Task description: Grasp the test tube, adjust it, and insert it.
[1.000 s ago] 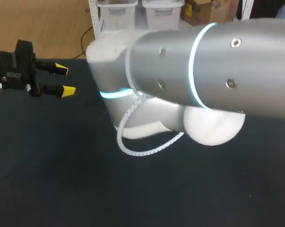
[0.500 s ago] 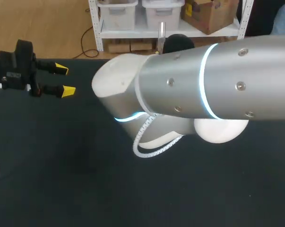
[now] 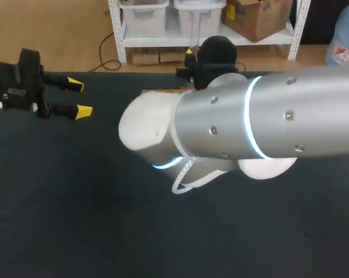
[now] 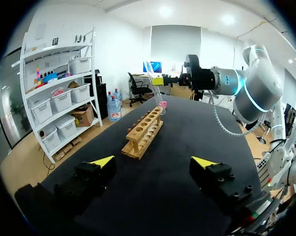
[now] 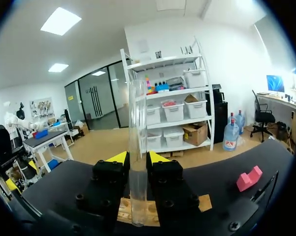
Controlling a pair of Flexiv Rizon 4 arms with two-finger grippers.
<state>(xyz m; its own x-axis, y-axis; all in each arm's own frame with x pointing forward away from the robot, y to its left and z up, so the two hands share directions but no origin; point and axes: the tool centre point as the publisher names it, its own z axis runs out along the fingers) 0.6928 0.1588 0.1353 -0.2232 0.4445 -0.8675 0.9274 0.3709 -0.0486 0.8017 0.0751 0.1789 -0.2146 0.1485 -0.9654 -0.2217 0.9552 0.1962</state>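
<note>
The right gripper [image 5: 138, 157] pinches the test tube [image 5: 137, 113] standing straight up, right over the wooden rack [image 5: 202, 202] below it.

Right arm [image 3: 261, 133] hides most of rack [image 3: 162, 91] in head view.

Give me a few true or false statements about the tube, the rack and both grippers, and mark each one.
1. The right gripper is shut on the test tube. True.
2. The left gripper holds the wooden rack. False: it is open and empty, well apart from the rack.
3. The rack has a row of holes along its top. True.
4. The test tube lies flat on the table. False: the right gripper holds it up at the rack's far end.
</note>
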